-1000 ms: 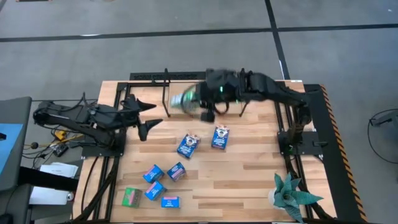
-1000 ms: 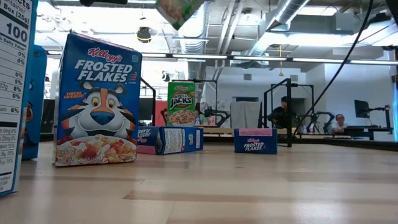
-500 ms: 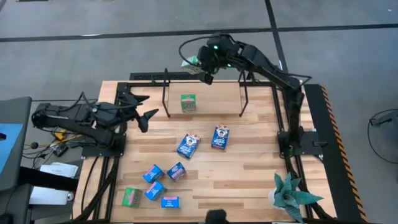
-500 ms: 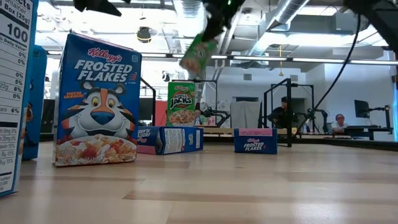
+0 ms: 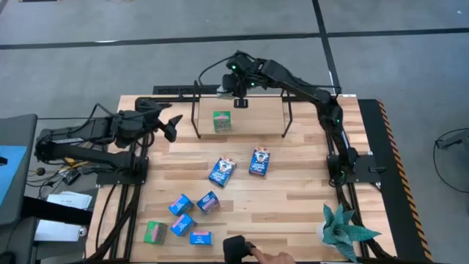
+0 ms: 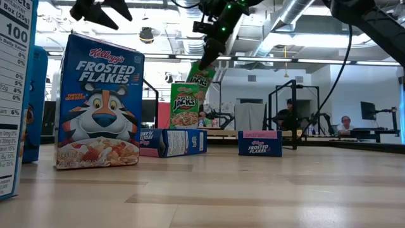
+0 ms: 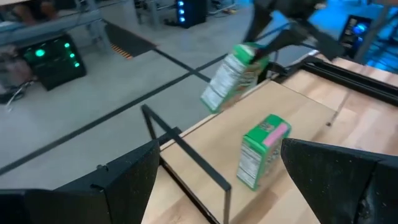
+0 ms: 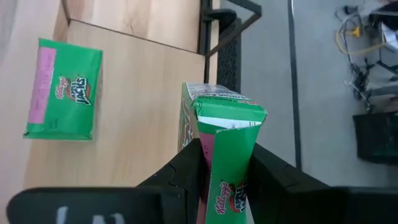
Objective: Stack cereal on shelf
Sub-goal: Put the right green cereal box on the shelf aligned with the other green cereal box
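Note:
My right gripper (image 8: 225, 177) is shut on a green cereal box (image 7: 233, 74) above the far left part of the shelf (image 5: 256, 117), a light wooden board between black wire uprights. In the low view the held box (image 6: 201, 75) hangs tilted behind a second green box (image 6: 185, 106). That second box (image 5: 221, 121) stands upright on its bottom end on the shelf board. My left gripper (image 5: 167, 125) hangs open in the air left of the shelf, pointing at it. My right gripper pinches the green box between its two fingers, which lie on two opposite sides (image 8: 211, 168) at the end nearer the wrist. The fingers slant down from above. The box sticks out past them, tilted, its free end (image 8: 227, 115) lowest and clear of the shelf.
Two dark blue boxes (image 5: 222, 170) (image 5: 259, 161) lie mid-table. Several light blue boxes (image 5: 182, 224) and a green one (image 5: 154, 232) lie near the front left. A plant (image 5: 344, 231) stands at the front right. A person's hand (image 5: 267, 257) shows at the near edge.
My right gripper has carried the green box toward the table's far edge and down, until it hangs behind the box standing on the shelf; the held box has tipped as the wrist rolled. My left gripper has swung toward the far edge, still open.

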